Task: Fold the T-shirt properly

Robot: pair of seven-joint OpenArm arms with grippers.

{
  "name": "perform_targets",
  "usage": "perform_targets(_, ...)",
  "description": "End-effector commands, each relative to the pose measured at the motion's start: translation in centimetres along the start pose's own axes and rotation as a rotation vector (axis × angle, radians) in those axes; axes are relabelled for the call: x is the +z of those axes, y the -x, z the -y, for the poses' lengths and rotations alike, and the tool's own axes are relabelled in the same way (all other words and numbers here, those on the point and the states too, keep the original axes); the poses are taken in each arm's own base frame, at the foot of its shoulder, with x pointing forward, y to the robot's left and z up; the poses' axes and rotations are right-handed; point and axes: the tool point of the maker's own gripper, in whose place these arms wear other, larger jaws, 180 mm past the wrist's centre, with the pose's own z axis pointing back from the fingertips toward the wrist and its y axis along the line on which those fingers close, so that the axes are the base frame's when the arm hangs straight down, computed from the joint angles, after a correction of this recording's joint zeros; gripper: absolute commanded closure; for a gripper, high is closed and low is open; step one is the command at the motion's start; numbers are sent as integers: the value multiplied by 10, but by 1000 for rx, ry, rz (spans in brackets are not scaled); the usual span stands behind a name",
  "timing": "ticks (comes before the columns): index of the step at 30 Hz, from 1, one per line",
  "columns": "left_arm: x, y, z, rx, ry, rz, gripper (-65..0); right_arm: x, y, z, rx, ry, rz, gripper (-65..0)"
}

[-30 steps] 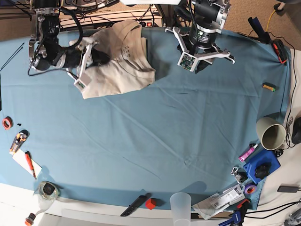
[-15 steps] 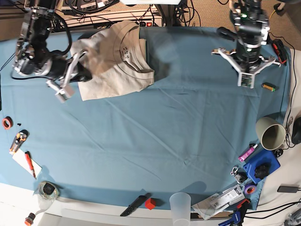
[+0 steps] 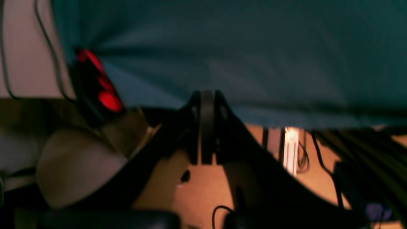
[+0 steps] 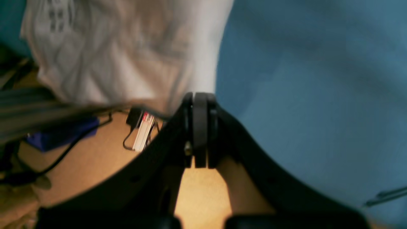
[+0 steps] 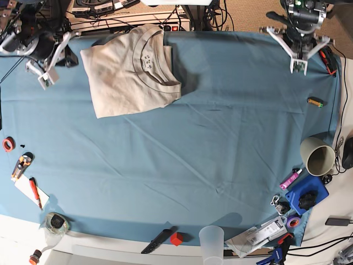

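Teal cloth [image 5: 193, 165] is covering the whole table, and the beige T-shirt [image 5: 129, 74] is lying folded at the upper left in the base view. Both the right gripper [image 4: 199, 97] and left gripper [image 3: 206, 95] are sitting pinched closed, gripping nothing.

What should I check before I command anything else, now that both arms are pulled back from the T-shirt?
1. T-shirt folded into a compact rectangle, collar up, on the blue table cloth: ok.
2. Left gripper shut and holding nothing: ok.
3. Right gripper shut and holding nothing, the shirt lying beyond its tips: ok.
4. Both arms clear of the shirt, at the table's far corners in the base view: ok.
5. Fold edges neat: not ok, the lower right corner sticks out slightly and the bottom edge runs slanted.
6. Sleeves tucked underneath: cannot tell, hidden by the top layer.
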Motion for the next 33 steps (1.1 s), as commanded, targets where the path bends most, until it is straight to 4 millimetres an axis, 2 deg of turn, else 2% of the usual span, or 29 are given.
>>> perform_targets(1, 5, 4, -2, -6, -5, -3, 0, 5, 2, 0, 12, 7, -5, 0)
perform_targets(8, 21, 64, 4, -34, 20, -179, 0, 12, 61, -11, -16, 4, -193, 0)
perform_targets(11, 32, 88, 12, -24, 64, -249, 0, 18, 87, -19, -31, -8, -275, 0)
perform_targets(14, 41, 105, 21, -4, 107, -300, 0, 26, 110, -25, -37, -12, -352, 0)
perform_targets(17, 46, 112, 22, -8, 112, -316, 0, 32, 133, -27, -54, -10, -425, 0)
perform_targets(20, 36, 134, 21, -1, 110, -364, 0, 32, 157, -23, -122, -17, -475, 0)
perform_targets(26, 8, 187, 18, 25, 101, -507, 0, 28, 217, -16, -335, -42, -581, 0)
perform_targets(29, -7, 207, 25, 14, 147, -547, 0, 19, 242, -11, -463, -52, -606, 0)
perform_targets(33, -29, 228, 39, 46, 224, -585, 0, -1, 264, -5, -627, -69, -615, 0)
